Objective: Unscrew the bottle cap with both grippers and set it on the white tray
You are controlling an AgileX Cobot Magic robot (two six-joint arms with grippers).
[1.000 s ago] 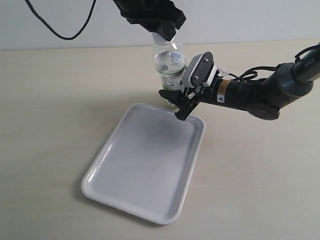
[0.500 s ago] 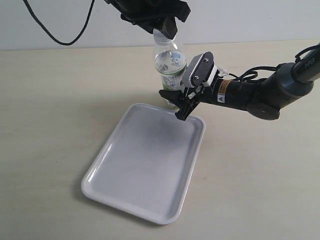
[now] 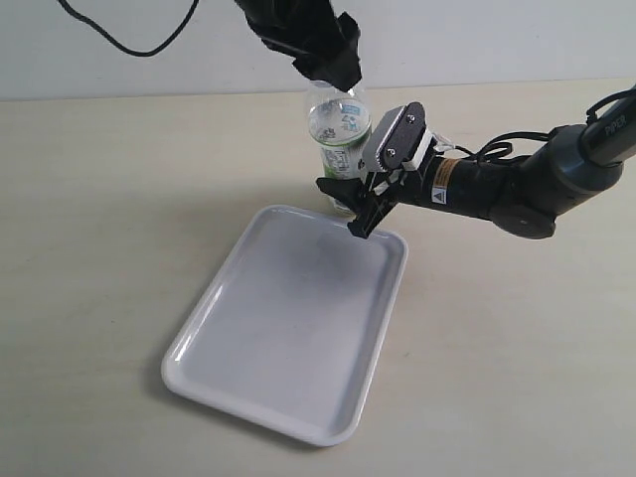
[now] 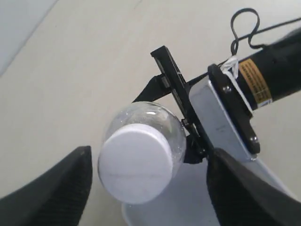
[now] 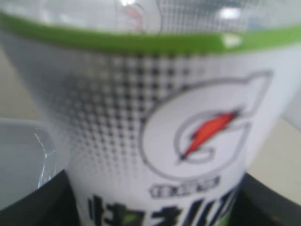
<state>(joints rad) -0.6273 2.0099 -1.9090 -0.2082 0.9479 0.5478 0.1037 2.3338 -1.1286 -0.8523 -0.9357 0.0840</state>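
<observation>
Since a second ago your left gripper (image 3: 336, 68) has swung round above the bottle's neck and spread its jaws. It was pinching the bottle cap (image 4: 135, 165) then; now the cap sits between the two dark fingers (image 4: 61, 183) with a gap on each side, wider on one side than the other. I read that as a release between twists, made to get a fresh hold, and not as a lift-off. The cap is still on the neck, and you cannot tell from these views how far it has been loosened.

Working from near to far in the exterior view:

- **White tray:** the white tray (image 3: 288, 318) lies closest to you on the table (image 3: 99, 199), with nothing in it. The placing step is not yet begun.
- **Right gripper:** just past the tray's far rim, your right gripper (image 3: 346, 204) is clamped on the lower body of the bottle (image 3: 336, 124). One finger is in front and one behind. The wrist view is filled by the label, with a dark finger at either side. The bottle has not shifted and stands upright, with its base hidden behind that gripper.
- **Left gripper:** it hangs farthest and highest, wide open around the cap and touching nothing that I can see.

You will probably need to close on the ribbed sides again before the next turn. Keep the right grip firm so the bottle does not spin with the cap.
</observation>
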